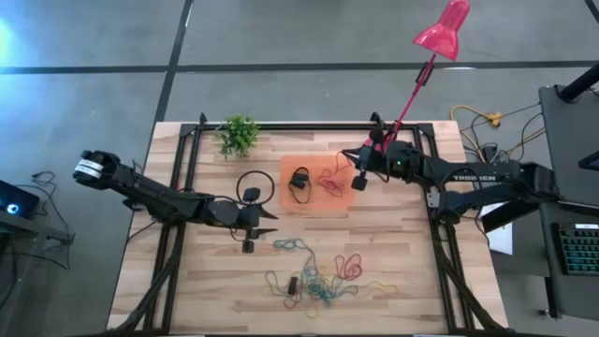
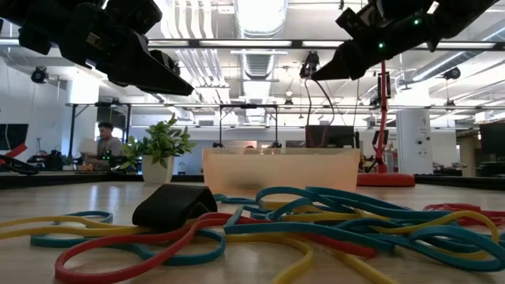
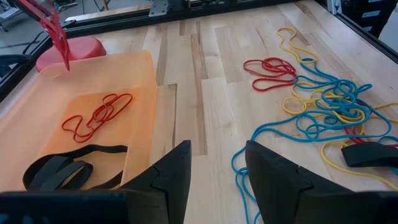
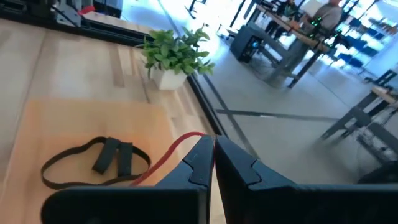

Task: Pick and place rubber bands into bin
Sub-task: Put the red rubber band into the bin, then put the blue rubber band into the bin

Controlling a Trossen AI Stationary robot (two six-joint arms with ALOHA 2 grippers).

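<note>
**Operator:** What is on the table in front of you?

**Describer:** You have a light wooden table (image 1: 393,253). Near its middle sits the shallow rectangular translucent orange plastic bin (image 1: 318,208). Inside it lie a wide black band (image 1: 299,183) and a thin red rubber loop (image 1: 332,183). Nearer the front edge, apart from the bin, a loose tangle of thin rubber bands (image 1: 314,276) in blue, yellow, red and green is spread on the wood, with a small black loop (image 2: 173,207) among them.

**Operator:** Where are your two grippers?

**Describer:** Your left gripper (image 1: 267,225) hangs above bare wood between the bin's front left corner and the tangle. Its fingers (image 3: 171,171) stand apart with nothing between them. Your right gripper (image 1: 358,180) hangs over the bin's right end. Its fingers (image 4: 196,163) are pressed together on a thin red rubber band (image 4: 165,158), which trails from them down towards the bin.

**Operator:** Anything else nearby?

**Describer:** A small green potted plant (image 1: 239,136) stands at the back left of the table, and a red desk lamp (image 1: 442,30) rises from the back right, its round red base (image 2: 385,180) just behind the bin.
</note>
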